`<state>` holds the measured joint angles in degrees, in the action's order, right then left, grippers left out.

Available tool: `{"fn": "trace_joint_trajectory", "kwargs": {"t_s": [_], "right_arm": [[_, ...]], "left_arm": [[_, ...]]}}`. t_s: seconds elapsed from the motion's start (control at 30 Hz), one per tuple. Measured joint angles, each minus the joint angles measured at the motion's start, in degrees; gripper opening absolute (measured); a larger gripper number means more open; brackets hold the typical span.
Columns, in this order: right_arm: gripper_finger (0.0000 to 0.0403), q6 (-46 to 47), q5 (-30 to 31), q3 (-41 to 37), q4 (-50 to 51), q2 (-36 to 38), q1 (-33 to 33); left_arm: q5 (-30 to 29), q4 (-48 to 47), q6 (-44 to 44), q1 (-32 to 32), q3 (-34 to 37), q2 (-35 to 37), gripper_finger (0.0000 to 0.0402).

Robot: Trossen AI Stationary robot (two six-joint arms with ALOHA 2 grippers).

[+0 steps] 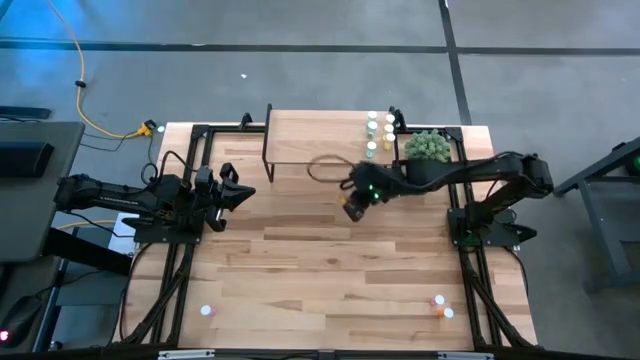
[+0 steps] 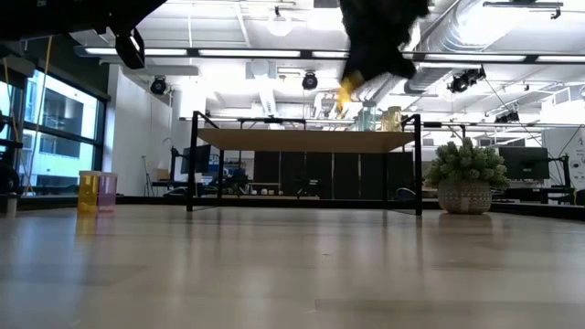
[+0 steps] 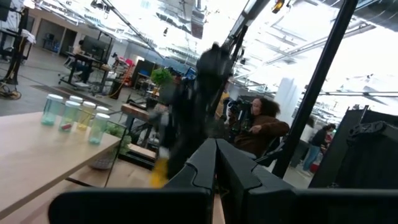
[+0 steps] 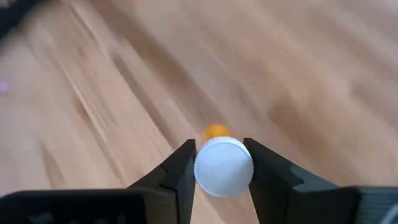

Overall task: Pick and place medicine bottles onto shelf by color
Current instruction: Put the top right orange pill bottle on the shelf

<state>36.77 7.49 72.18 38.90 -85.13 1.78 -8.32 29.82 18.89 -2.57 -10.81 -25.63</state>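
Both arms matte black, chunky segmented links, boxy joints. Left arm (image 1: 130, 197) long and slim from above, thick black base block, black cables trailing off base. Right arm (image 1: 480, 172) same build, rounded elbow housing, small green light glowing near wrist. Right end effector (image 4: 222, 167): two flat black fingers (image 4: 179, 173), angular wedge shape, smooth inner faces, wide black crossbar behind. Left end effector (image 3: 216, 163): same dark wedge fingers, glossy edges, broad black bar across. No visible markings or labels.
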Motion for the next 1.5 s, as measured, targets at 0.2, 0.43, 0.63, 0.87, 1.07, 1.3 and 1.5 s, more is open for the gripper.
{"fn": "trace_joint_trajectory", "kwargs": {"t_s": [0.2,0.43,0.63,0.87,1.07,1.3,1.5], "right_arm": [[0.0113,-7.11,9.5,18.16,14.94,-6.55,3.6],[0.0113,-12.44,9.69,39.27,22.8,-19.49,11.88],[0.0113,-12.87,9.9,51.6,29.1,-28.45,19.33],[0.0113,-11.3,6.93,54.63,34.74,-33.3,26.83],[0.0113,-11.76,5.9,54.4,35.28,-34.92,30.11],[0.0113,-11.31,5.78,54.38,36.56,-35.05,30.8],[0.0113,-11.29,5.69,54.3,36.81,-35.64,30.84]], "left_arm": [[-0.04,0.0,0.55,0.0,0.0,-0.02,0.0],[-0.33,0.0,1.16,0.0,0.0,-0.07,0.0],[-0.97,0.0,2.06,0.0,0.0,-0.07,0.0],[-1.36,0.0,2.13,0.0,0.0,-0.07,0.0],[-1.36,0.0,2.02,0.0,0.0,-0.07,0.0],[-1.36,0.0,1.32,0.0,0.0,-0.07,0.0],[-2.52,0.0,1.02,0.0,0.0,-0.07,0.0]]}}
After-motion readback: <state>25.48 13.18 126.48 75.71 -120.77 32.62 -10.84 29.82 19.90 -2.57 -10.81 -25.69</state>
